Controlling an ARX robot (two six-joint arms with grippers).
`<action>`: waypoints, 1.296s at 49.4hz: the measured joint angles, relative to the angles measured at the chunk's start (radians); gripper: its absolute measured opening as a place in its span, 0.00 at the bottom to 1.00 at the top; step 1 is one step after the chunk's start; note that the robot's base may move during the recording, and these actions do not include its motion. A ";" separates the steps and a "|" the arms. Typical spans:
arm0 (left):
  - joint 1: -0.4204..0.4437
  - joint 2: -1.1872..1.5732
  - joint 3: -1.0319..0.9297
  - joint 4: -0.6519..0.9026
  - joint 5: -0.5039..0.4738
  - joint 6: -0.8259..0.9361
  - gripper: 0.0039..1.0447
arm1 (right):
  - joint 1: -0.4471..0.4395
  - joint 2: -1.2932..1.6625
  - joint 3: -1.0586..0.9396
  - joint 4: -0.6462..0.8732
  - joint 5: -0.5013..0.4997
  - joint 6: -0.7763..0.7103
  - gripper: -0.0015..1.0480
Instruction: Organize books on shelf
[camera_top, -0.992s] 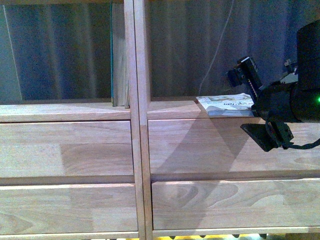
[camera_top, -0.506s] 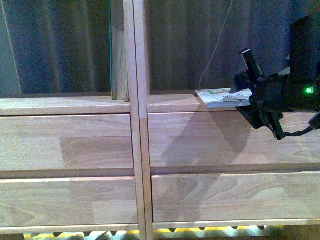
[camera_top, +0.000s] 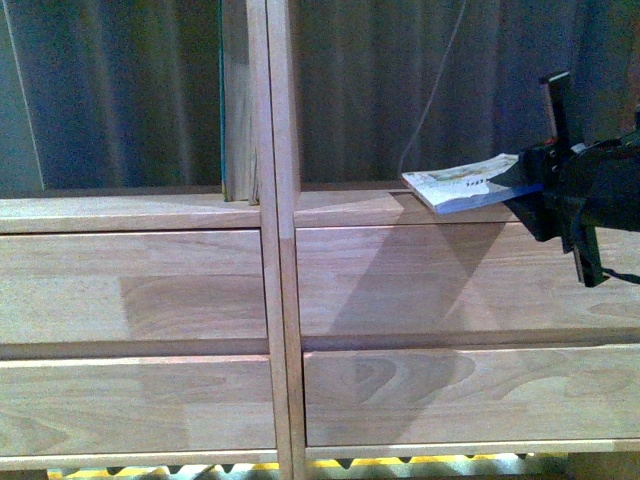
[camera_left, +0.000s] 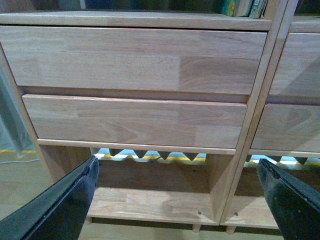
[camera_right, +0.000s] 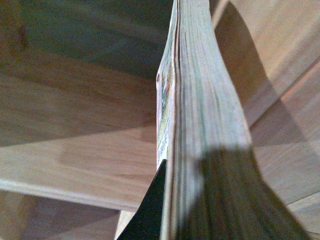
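Observation:
My right gripper (camera_top: 540, 185) is shut on the white-covered book (camera_top: 462, 186), holding it at the right compartment's opening just above the shelf board (camera_top: 340, 210). The book slopes, its free corner lowest. In the right wrist view its page edge (camera_right: 200, 100) fills the middle, with one black finger (camera_right: 150, 210) pressed on the printed cover. A teal-covered book (camera_top: 236, 100) stands upright against the central divider (camera_top: 280, 150) in the left compartment. My left gripper (camera_left: 177, 200) is open and low, facing the shelf's lower drawers (camera_left: 130, 120), with nothing between its fingers (camera_left: 65, 205).
Four plain drawer fronts (camera_top: 130, 290) sit below the open compartments. A thin pale cord (camera_top: 432, 100) hangs behind the right compartment. Book bottoms (camera_left: 242, 6) show above the left drawers. An open bottom bay (camera_left: 150, 200) and short peg legs (camera_left: 196, 228) are near the floor.
The right gripper has risen, moved right and rolled. The white-covered book, flat on the shelf board before, is now lifted at its held end and tilted.

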 joint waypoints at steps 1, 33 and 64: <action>0.020 0.028 0.004 0.027 0.026 -0.016 0.94 | -0.002 -0.016 -0.006 0.005 -0.009 0.000 0.07; 0.101 1.187 0.717 0.688 0.427 -0.399 0.94 | 0.094 -0.216 -0.146 0.242 -0.235 -0.179 0.07; -0.098 1.601 1.135 0.871 0.443 -0.765 0.94 | 0.253 -0.057 0.050 0.214 -0.203 -0.194 0.07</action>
